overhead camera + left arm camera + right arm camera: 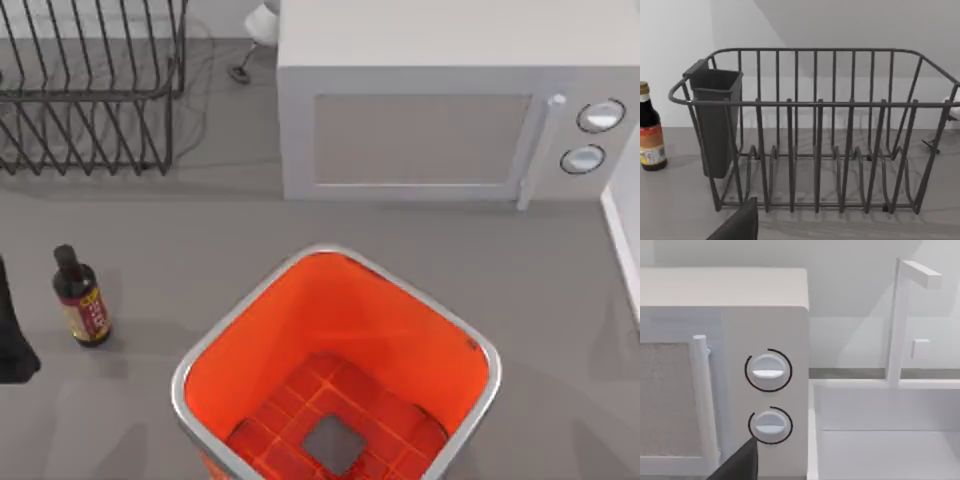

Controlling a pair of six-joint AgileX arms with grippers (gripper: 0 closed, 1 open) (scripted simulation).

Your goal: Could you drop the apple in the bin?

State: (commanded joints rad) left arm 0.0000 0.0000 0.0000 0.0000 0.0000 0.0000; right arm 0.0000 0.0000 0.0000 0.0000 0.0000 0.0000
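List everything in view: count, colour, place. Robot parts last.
bin: 1, orange-red with a silver-grey rim, front centre of the table; gridded floor with a grey square; no apple inside.
bottle: 2, dark with red labels, upright at the table's left.
wire rack: 1, black, back left, with a dark cup holder on one end.
microwave: 1, white, back right, door shut, two round knobs.
sink: 1, white with a white tap, right of the microwave.
table: 1, grey.
left arm: 1, dark, at the table's left edge.

Grey table: bin, bottles, rack, microwave.
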